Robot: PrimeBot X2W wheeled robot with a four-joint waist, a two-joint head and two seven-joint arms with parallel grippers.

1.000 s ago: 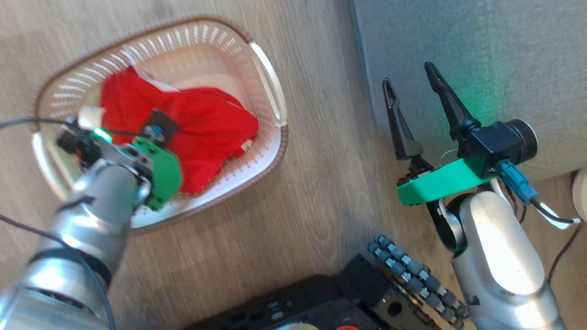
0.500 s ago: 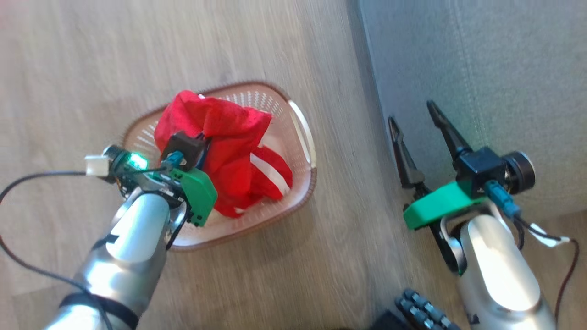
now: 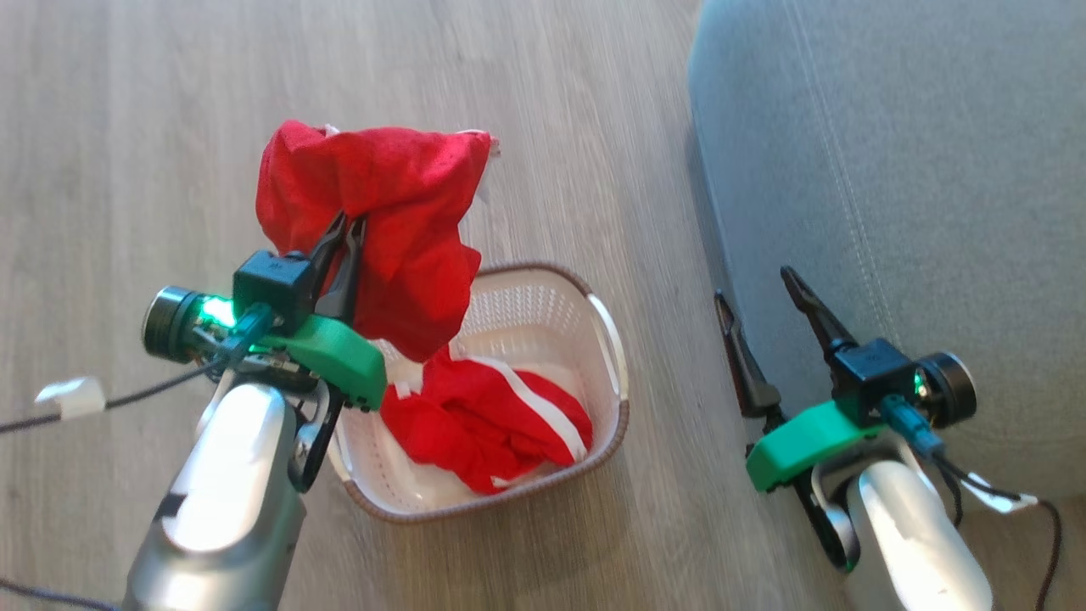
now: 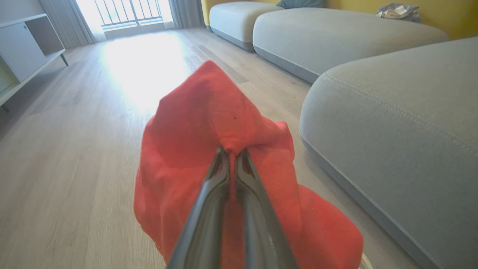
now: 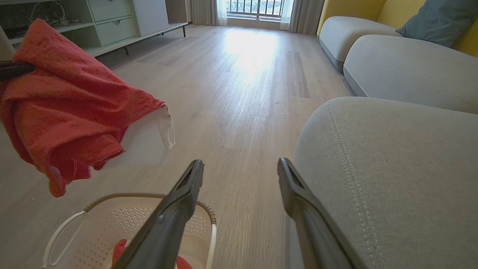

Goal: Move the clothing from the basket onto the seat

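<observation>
Head view: the left gripper (image 3: 349, 222) is pinching the plain red garment (image 3: 382, 195) above the basket (image 3: 619, 373), where the striped garment (image 3: 484, 424) is lying. The right gripper (image 3: 753, 284) is hanging spread beside the seat (image 3: 891, 170).

Left wrist view: the fingers (image 4: 220, 175) are gripping just a small fold, which could be slipping out mid-swing.

Right wrist view: the dangling hem (image 5: 166, 123) could be snagging the basket. A sunlit wooden floor (image 5: 242, 82) is stretching toward a window.

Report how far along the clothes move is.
Done: no garment on the seat yet. In hand: the left claw is shut on the plain garment, lifted above the basket. Left: carry it onto the seat, then fetch the striped garment lying in the basket; the right claw is open, beside the seat.
</observation>
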